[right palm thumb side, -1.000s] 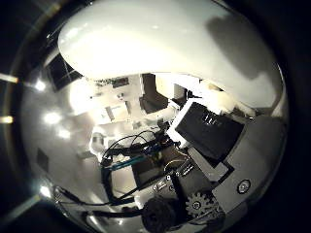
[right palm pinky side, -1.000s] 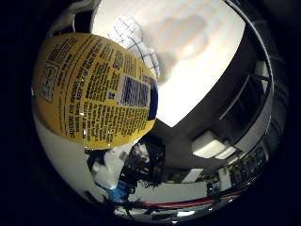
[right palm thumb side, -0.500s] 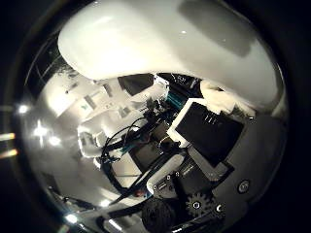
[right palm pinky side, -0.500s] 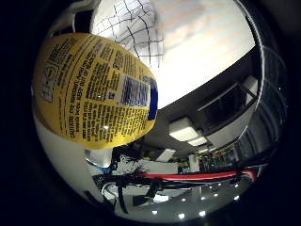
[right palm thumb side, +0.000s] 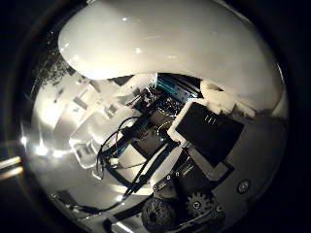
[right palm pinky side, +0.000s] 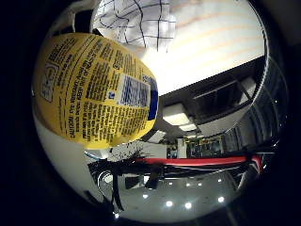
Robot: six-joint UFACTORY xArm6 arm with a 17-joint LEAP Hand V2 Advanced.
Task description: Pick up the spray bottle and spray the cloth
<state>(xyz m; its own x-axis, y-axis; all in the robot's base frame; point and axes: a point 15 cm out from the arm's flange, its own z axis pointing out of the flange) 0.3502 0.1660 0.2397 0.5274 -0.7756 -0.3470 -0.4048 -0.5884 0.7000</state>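
While spray bottle (right palm pinky side: 94, 89) sits close against palm, hand (right palm thumb side: 209, 145) curled round it, cloth (right palm pinky side: 136, 21) lies on table (right palm pinky side: 211, 47) beyond. Risk: smooth white body slips, nozzle misses cloth if aim drifts.

hand (right palm thumb side: 214, 160): white and black parts fill the lower right of the thumb-side palm view
finger (right palm thumb side: 206, 128): a black-faced, white-edged segment reaches in from the right toward the frame's centre, bent inward
gears: a small toothed wheel shows at the lower edge, beside a dark round knob
grasp: fingers curl round the spray bottle (right palm pinky side: 94, 89), which sits close against the palm
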